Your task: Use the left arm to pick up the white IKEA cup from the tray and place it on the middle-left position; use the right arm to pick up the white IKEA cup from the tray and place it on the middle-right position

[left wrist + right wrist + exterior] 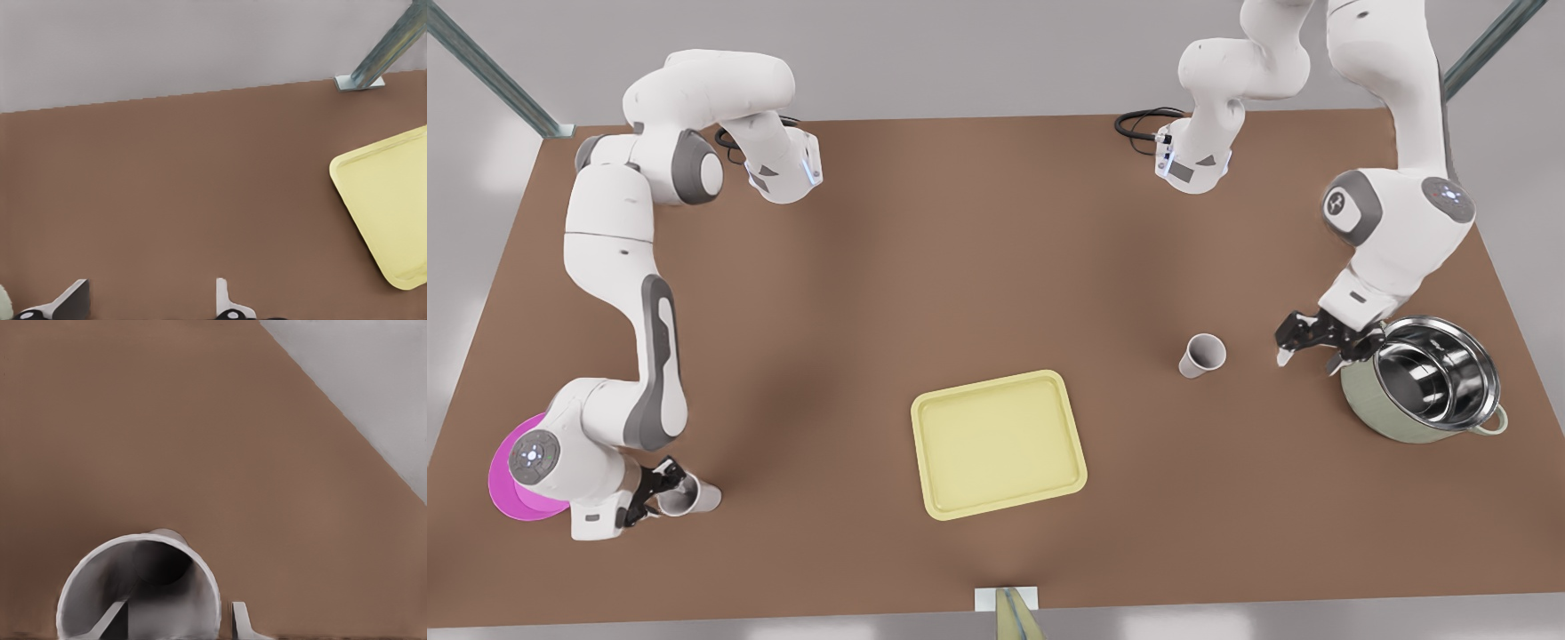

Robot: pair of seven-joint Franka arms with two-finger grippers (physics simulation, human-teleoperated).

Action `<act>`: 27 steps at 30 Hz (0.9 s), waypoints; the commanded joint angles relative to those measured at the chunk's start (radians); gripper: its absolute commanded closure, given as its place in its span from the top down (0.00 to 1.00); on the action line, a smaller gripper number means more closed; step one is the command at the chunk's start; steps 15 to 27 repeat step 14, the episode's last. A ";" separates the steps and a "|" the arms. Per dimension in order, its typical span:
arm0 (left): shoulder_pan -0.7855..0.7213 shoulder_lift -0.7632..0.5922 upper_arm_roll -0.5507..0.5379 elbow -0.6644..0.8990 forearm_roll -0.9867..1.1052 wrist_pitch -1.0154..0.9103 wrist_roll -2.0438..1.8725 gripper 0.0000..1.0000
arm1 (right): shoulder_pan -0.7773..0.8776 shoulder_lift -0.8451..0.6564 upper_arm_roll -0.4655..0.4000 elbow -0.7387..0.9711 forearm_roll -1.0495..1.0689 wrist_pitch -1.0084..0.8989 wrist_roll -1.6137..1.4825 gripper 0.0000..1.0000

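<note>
The tray [999, 444] lies empty at mid-table; one white cup [1202, 356] already stands apart toward the front view's right beside the opened, empty left gripper [1307, 348], while the right gripper [660, 491] is open astride the rim of the second cup [687, 496], which stands on the table.

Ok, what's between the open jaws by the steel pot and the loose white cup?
Only bare brown table, seen in the front view, lies between the left gripper and the small white tapered cup.
</note>
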 commanded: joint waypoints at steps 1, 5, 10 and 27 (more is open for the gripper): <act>0.008 0.034 0.006 0.212 -0.057 -0.615 -0.342 1.00 | 0.002 -0.081 0.003 0.001 0.004 -0.167 -0.116 0.68; -0.002 -0.081 -0.027 0.201 0.139 -0.504 -0.296 1.00 | 0.071 -0.252 0.004 0.001 0.003 -0.414 0.367 0.90; -0.007 -0.064 -0.048 0.222 0.165 -0.539 -0.304 1.00 | 0.108 -0.266 0.015 0.000 -0.094 -0.412 0.513 1.00; -0.021 -0.040 -0.059 0.234 0.171 -0.531 -0.272 1.00 | 0.112 -0.315 -0.013 0.000 -0.132 -0.497 0.980 1.00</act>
